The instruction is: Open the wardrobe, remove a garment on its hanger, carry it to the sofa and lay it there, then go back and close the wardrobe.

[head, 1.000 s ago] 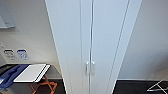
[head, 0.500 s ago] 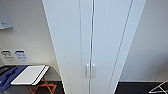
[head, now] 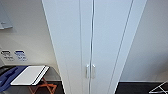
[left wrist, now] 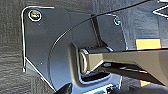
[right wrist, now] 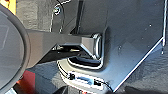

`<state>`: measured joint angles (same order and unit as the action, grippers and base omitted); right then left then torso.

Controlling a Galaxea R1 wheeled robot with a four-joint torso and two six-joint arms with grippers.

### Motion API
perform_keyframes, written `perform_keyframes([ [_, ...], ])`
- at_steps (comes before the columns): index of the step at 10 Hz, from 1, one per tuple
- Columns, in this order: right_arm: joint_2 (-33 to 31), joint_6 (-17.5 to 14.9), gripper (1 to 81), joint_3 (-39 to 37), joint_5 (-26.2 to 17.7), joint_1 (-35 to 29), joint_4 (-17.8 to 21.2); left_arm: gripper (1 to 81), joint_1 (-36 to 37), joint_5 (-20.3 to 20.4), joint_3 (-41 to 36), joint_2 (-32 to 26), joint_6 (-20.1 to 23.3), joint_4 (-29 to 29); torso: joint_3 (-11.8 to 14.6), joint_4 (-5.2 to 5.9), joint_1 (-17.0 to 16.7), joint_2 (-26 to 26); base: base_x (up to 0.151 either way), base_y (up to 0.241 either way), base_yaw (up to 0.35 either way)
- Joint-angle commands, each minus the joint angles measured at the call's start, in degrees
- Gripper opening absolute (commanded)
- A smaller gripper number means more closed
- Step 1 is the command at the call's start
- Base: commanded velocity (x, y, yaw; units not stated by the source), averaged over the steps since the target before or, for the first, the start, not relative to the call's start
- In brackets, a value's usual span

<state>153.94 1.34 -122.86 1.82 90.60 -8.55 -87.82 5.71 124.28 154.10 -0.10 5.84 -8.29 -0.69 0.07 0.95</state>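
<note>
Pincer state cannot be told for either arm: both wrist views are taken up largely by the robot's own dark plate and jointed bar, and the fingers are not resolved. Below the left arm's hardware lies dark, ribbed floor (left wrist: 10, 62) with a yellow-orange patch (left wrist: 148, 43) on it and thin white lines crossing near the picture's corner. Below the right arm's hardware the same dark flooring appears, with a small orange-red area beside the arm.

Head view, nearest items first — a strip of dark floor runs along the base of the scene. To the left of the wardrobe stands a folding stand with orange crossed legs (head: 42, 88) carrying a flat white panel (head: 29, 75), and a blue item (head: 10, 76) lies just beside that panel. A thin white wire shape (head: 160, 88) sits at the lower right corner; what it is cannot be determined.

Directly ahead and central is the wardrobe (head: 67, 45), tall, white and narrow. Both doors are shut, meeting at a single vertical seam. The pair of small vertical handles (head: 90, 71) flank that seam low on the doors — nothing is touching them. Garment and hanger are not exposed.

Behind, a pale wall (head: 27, 37) bears two small labelled plates (head: 13, 55) to the left of the wardrobe.
</note>
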Motion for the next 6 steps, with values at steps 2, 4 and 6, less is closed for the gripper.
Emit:
perform_keyframes([
  [2,-7.6,0.0,81.1,10.4,-3.0,-4.0,-0.6,81.1,2.5,-3.1,-5.9,-5.1,0.0,0.5,0.0,0.00,0.0,0.0,0.000,0.000,0.000],
  [4,-13.1,0.2,81.1,17.3,-3.0,-6.8,-0.6,81.1,4.1,-3.1,-13.2,-10.5,0.0,0.5,0.0,0.00,0.0,0.0,0.000,0.000,0.000],
  [6,-18.1,0.3,81.1,25.1,-3.4,-9.7,-0.6,81.1,6.4,-3.1,-20.6,-15.8,0.0,0.5,0.0,0.00,0.0,0.0,0.000,0.000,0.000],
])
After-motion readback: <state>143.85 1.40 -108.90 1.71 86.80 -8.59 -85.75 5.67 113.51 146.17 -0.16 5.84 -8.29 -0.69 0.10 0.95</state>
